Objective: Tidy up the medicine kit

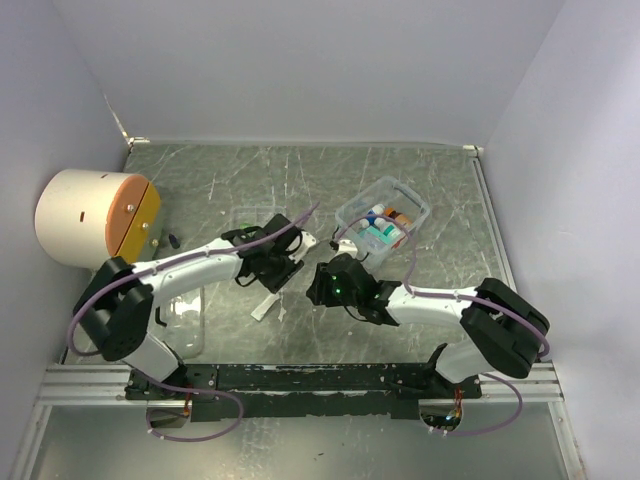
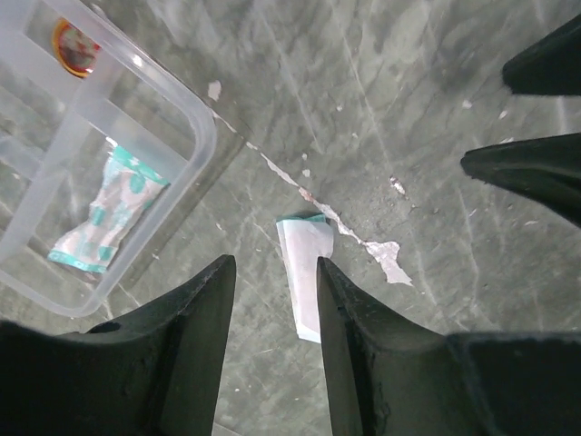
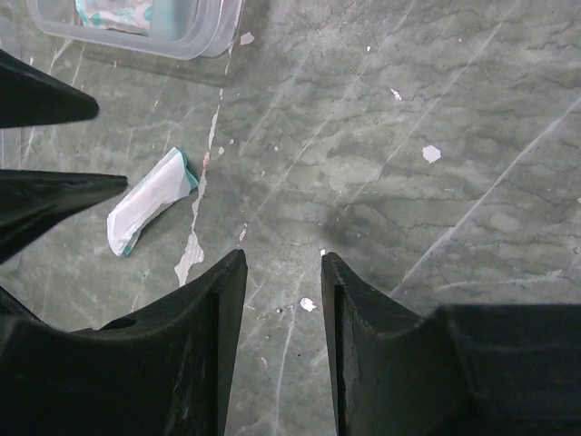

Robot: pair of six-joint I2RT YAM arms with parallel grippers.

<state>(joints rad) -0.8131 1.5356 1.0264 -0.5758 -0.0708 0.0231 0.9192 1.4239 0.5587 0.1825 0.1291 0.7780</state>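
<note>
Hovering with jaws apart, the left gripper (image 2: 272,304) is straddling a white packet (image 2: 304,282) on the tabletop (image 2: 408,100), a clear box (image 2: 203,136) lying ahead-left; the right gripper (image 3: 281,295), also apart, is hanging with the packet ahead-left.

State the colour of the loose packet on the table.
White packet with teal edging; clearest in the left wrist view.

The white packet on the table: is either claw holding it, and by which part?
Neither. The left gripper and right gripper are open and empty; the packet lies loose on the table.
</note>
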